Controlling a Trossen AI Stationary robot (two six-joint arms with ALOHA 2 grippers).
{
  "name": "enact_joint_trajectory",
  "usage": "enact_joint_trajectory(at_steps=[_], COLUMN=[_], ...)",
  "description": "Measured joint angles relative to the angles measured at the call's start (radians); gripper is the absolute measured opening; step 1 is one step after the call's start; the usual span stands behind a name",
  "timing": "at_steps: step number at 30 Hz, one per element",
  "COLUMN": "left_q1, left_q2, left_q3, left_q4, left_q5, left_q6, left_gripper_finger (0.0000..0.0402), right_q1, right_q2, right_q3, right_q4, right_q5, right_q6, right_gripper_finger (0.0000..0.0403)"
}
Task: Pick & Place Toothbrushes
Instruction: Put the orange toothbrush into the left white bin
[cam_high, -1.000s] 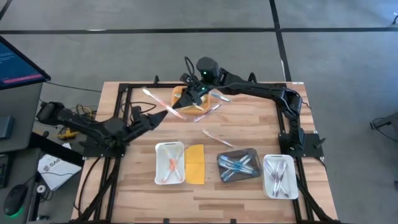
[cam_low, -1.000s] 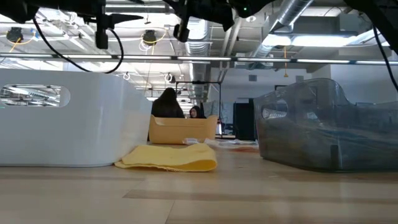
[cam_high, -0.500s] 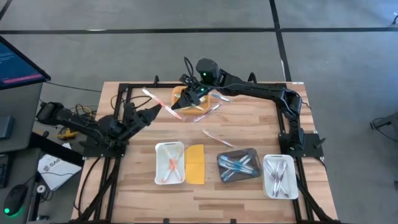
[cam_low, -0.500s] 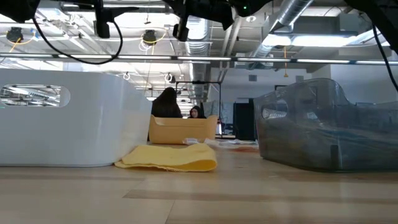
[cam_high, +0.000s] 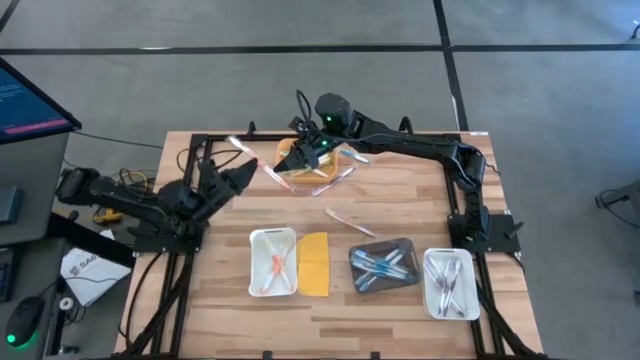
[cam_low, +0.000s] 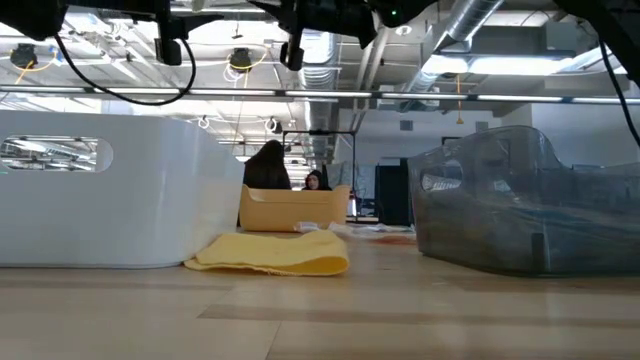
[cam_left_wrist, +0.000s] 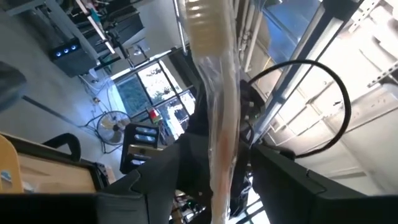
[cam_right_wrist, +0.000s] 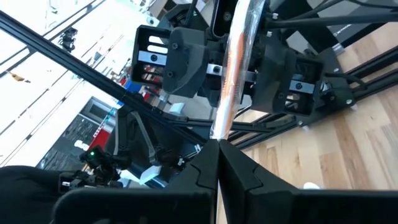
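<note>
Wooden table (cam_high: 400, 300) – grey concrete floor (cam_high: 560, 60) around it.

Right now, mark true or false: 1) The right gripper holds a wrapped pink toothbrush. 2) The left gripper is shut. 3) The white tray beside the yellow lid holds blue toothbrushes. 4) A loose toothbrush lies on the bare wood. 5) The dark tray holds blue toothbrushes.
1) True: the right gripper is shut on the wrapped pink toothbrush.
2) False: the left gripper is open, at the toothbrush's other end.
3) False: the white tray beside the yellow lid holds pink/orange toothbrushes.
4) True: a loose toothbrush lies mid-table.
5) True: the dark tray holds blue toothbrushes.
</note>
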Motion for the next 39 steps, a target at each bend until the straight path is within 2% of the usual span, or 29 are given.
enact_joint_trajectory(at_steps=[9,15,19,26,31,35,39], left_q1=[0.036,0.040,0.040,0.040,0.038,0.036,0.018], left_q2=[0.000,0.000,0.000,0.000,0.000,0.000,0.000], left_q3=[0.000,0.000,0.000,-0.001,-0.001,-0.001,-0.001], left_q4=[0.001,0.003,0.008,0.008,0.006,0.006,0.008], left_q5=[0.023,0.033,0.037,0.069,0.105,0.121,0.119], left_q6=[-0.039,-0.039,-0.039,-0.039,-0.040,-0.058,-0.058], left_gripper_finger=[0.0172,0.0142,0.0105,0.0016,0.0020,0.0010,0.0010], right_q1=[-0.005,-0.005,-0.005,-0.005,-0.003,-0.003,-0.004], right_q2=[0.000,0.000,0.000,0.000,0.000,0.000,0.001], right_q3=[0.000,0.000,0.000,0.000,0.000,0.000,0.000], right_q4=[-0.008,-0.032,-0.033,-0.029,-0.004,0.013,0.072], right_q5=[0.019,0.019,0.022,0.013,-0.089,-0.126,-0.153], right_q6=[0.000,-0.011,-0.024,-0.024,-0.020,0.061,0.095], right_gripper_finger=[0.0000,0.0000,0.0000,0.0000,0.0000,0.0004,0.0040])
